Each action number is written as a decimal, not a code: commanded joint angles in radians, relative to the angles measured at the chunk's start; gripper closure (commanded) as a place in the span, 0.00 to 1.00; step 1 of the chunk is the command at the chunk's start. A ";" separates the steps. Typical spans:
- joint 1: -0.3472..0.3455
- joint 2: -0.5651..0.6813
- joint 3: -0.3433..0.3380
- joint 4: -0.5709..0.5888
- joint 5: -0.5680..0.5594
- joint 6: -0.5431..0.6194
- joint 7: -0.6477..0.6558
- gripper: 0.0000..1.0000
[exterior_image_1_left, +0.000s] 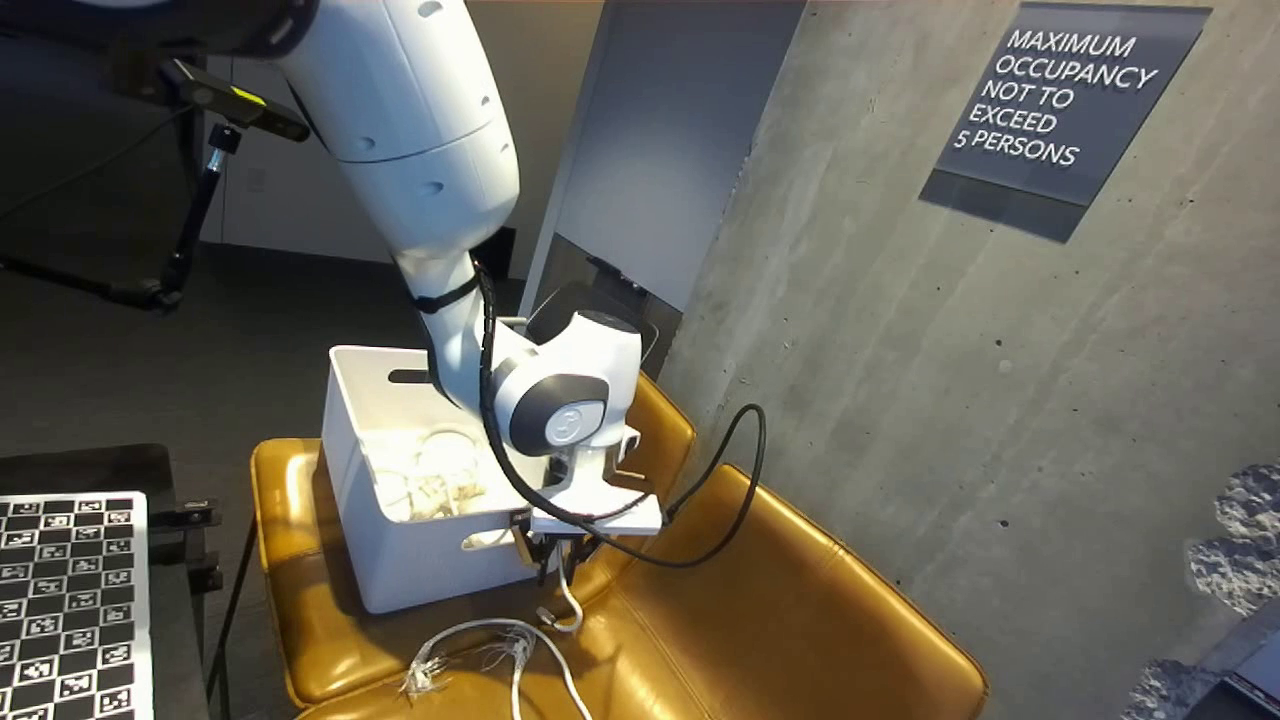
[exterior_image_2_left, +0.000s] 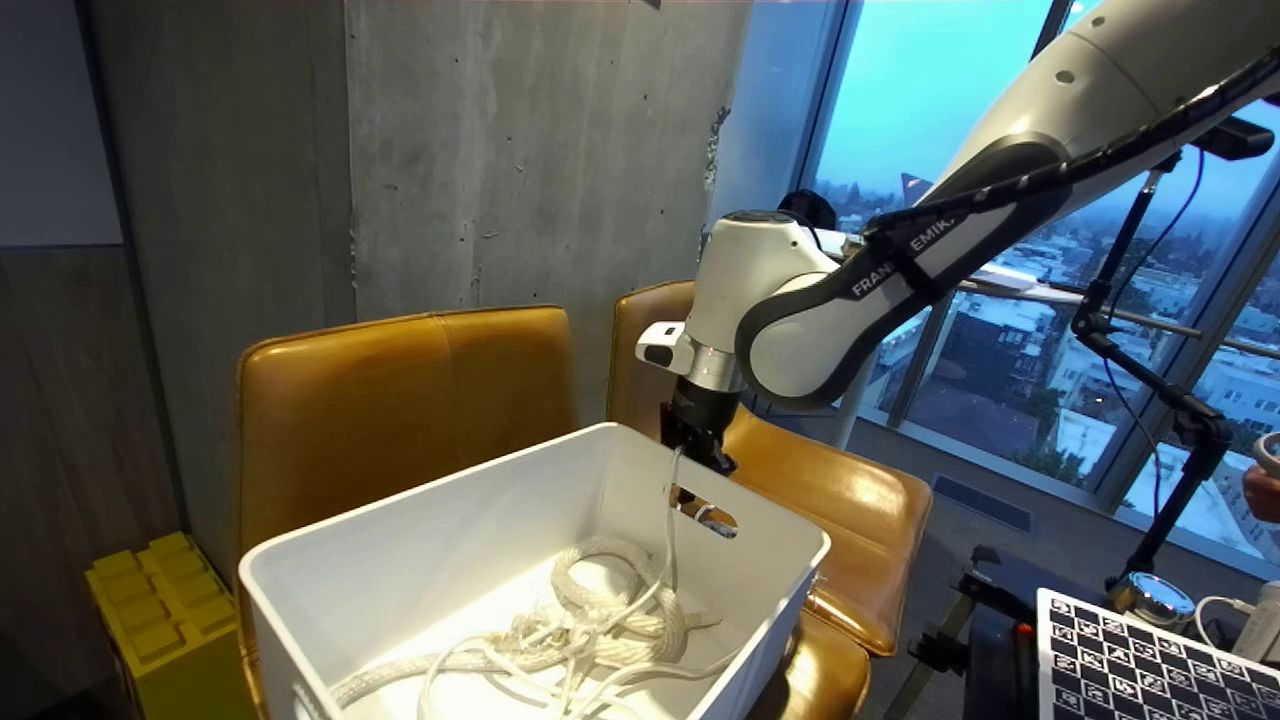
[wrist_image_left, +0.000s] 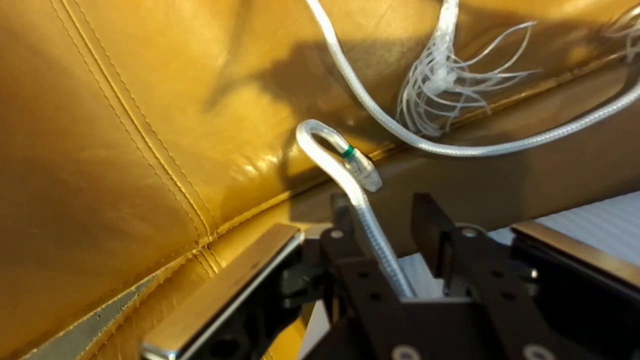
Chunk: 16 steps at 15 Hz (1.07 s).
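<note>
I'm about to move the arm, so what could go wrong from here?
The black two-finger gripper stands open around the thin white braided cord, so the cord may slip free on a lift.
That cord appears to run over the rim of the rectangular white plastic bin into a tangled white rope pile; pulling could drag more out.
The gripper sits close to the bin's outer wall, so a sideways move might bump it.

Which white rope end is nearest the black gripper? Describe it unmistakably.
Find the boxy white plastic bin on a tan leather chair. Beside it, a thin white braided rope runs between the parted jaws of the gripper. Its hooked end wears a green band; the neighbouring white end is frayed.
</note>
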<state>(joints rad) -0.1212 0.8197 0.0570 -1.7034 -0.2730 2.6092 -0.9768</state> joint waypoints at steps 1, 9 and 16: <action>-0.009 -0.020 0.007 -0.002 0.002 -0.030 -0.020 0.95; 0.099 -0.360 -0.032 -0.307 -0.062 0.042 0.173 0.99; 0.237 -0.679 0.007 -0.460 -0.203 0.055 0.412 0.99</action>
<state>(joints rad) 0.0689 0.2847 0.0402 -2.0651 -0.4467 2.6756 -0.6595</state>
